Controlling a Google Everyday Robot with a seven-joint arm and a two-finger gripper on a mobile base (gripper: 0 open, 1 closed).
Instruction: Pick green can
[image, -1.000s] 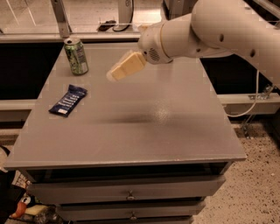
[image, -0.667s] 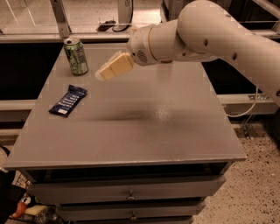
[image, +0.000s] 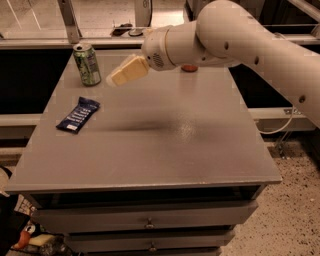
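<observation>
The green can (image: 87, 64) stands upright near the far left corner of the grey table (image: 165, 145). It is green with pale markings and a silver top. My gripper (image: 126, 72), cream-coloured at the end of the white arm (image: 225, 35), hovers above the table just right of the can, pointing down and left toward it. A small gap separates it from the can, and it holds nothing that I can see.
A dark blue snack packet (image: 78, 114) lies flat on the table's left side, in front of the can. A small red object (image: 189, 68) shows at the far edge, mostly hidden behind the arm. Drawers (image: 150, 220) sit under the tabletop.
The arm has swung left, bringing the gripper closer to the green can. The can and the blue packet have not moved.
</observation>
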